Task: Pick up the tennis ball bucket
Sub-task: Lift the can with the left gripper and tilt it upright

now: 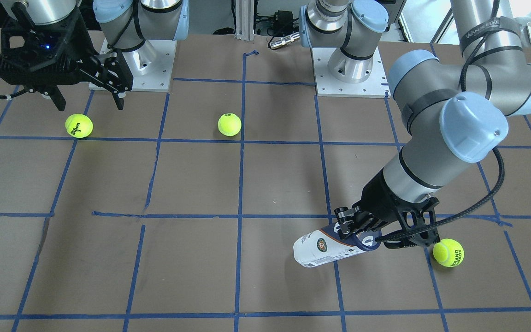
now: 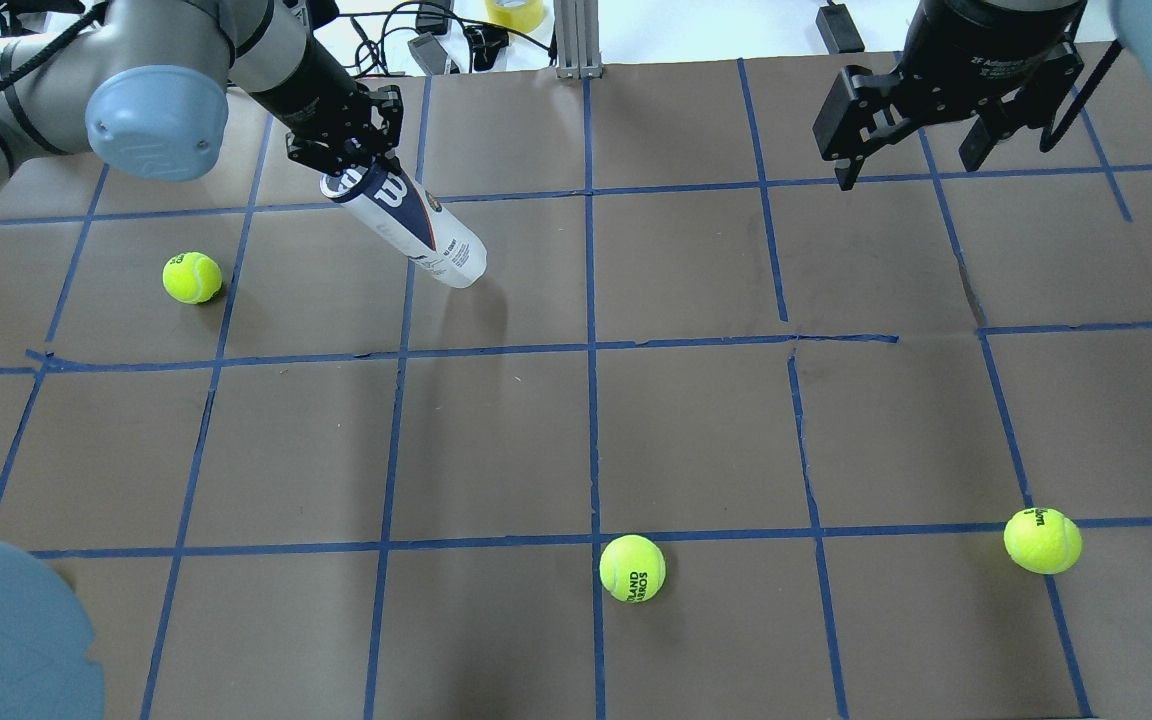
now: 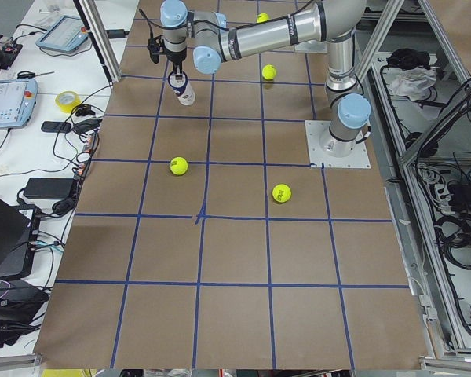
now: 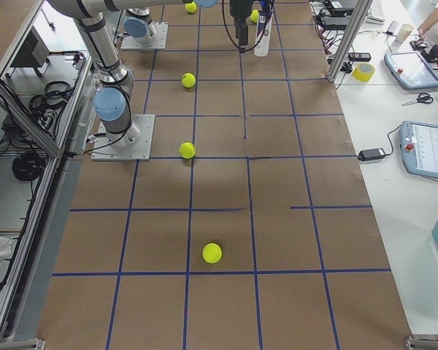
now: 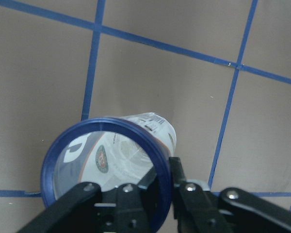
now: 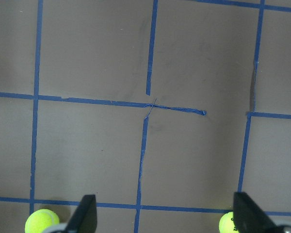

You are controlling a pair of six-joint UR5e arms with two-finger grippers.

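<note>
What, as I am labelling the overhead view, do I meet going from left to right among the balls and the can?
In order: far-left tennis ball → tennis ball bucket → middle tennis ball → right-hand tennis ball.

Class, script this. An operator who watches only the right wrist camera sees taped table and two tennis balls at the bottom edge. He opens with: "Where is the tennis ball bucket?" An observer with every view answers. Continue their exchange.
Observer: The left gripper is shut on the blue rim of the tennis ball bucket.
Operator: How does it hang?
Observer: Roughly upright in the side views, rim on top. I cannot tell whether its base is clear of the table.
Operator: Anything close by?
Observer: A third tennis ball lies beside that gripper, not touching the bucket.
</note>
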